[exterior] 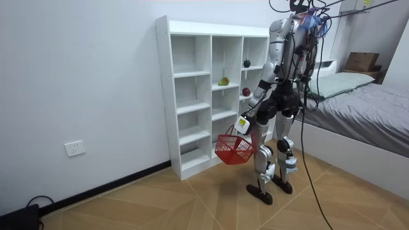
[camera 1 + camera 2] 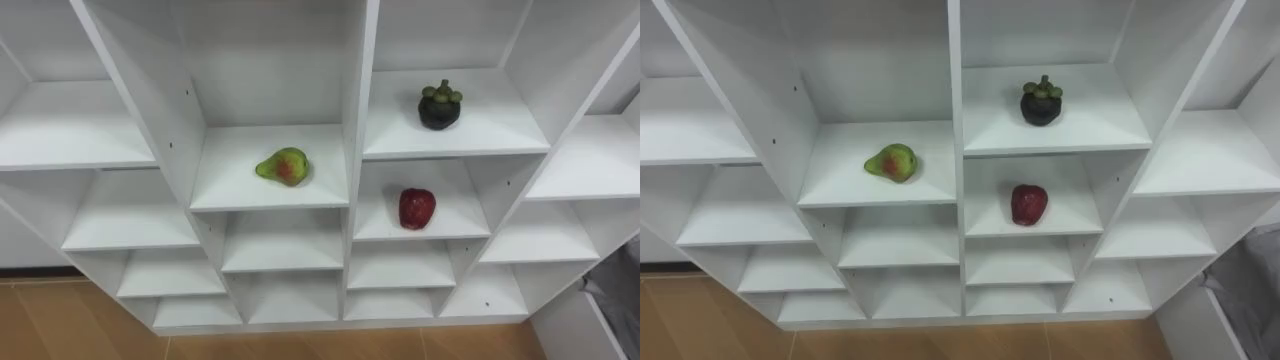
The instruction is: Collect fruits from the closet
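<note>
I stand facing a white closet (image 2: 355, 100) of open compartments. A green pear with a red blush (image 2: 283, 166) lies in a middle compartment. A dark mangosteen (image 2: 440, 106) sits one column to the right and a little higher. Below it stands a red fruit (image 2: 417, 208). In the room view my left hand (image 1: 245, 122) hangs low at my side, curled on the handle of a red wire basket (image 1: 234, 148) at knee height, apart from the shelves.
The other compartments around the fruits hold nothing. Wooden floor (image 2: 80, 320) runs below the closet. A grey bed (image 1: 364, 108) lies behind me at the room view's right, and its edge (image 2: 615, 290) shows at the lower right.
</note>
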